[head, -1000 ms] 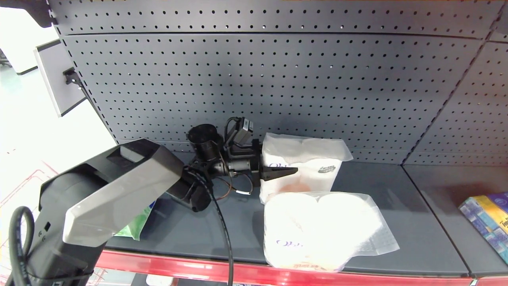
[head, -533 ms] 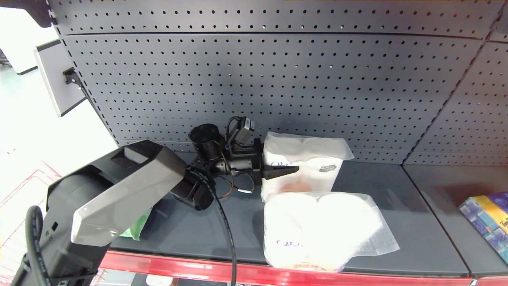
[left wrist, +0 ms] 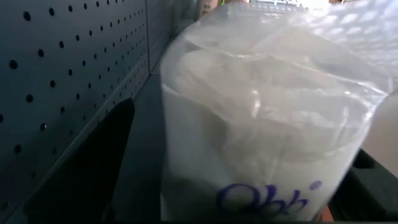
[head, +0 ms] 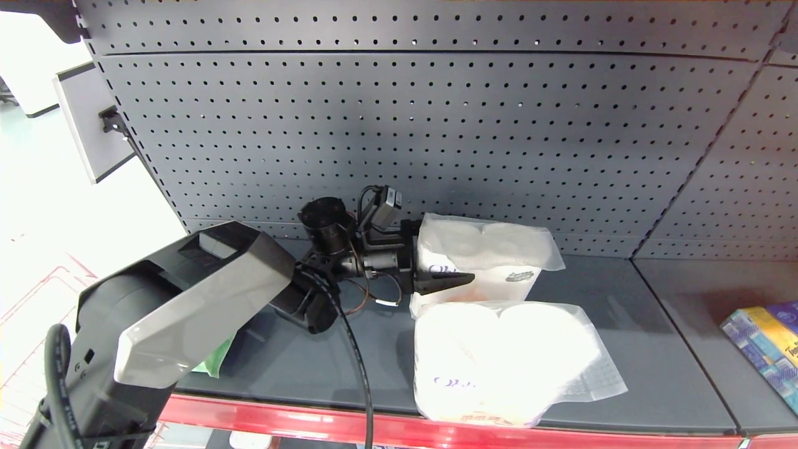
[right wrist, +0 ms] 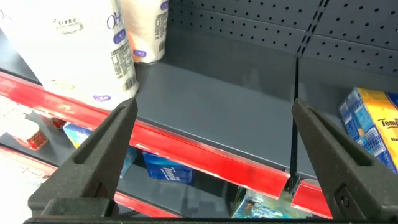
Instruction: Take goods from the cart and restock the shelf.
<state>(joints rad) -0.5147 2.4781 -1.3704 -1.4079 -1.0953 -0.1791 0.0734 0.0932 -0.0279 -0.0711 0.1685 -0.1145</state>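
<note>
No longer clamped, the pack (head: 492,249) has tilted.

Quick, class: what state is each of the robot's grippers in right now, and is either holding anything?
Left gripper: open, holding nothing, at the rear tissue roll pack on the shelf.
Right gripper: open, holding nothing.

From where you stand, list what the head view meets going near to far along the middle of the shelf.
Red shelf edge → front roll pack → rear roll pack → pegboard back wall.
</note>
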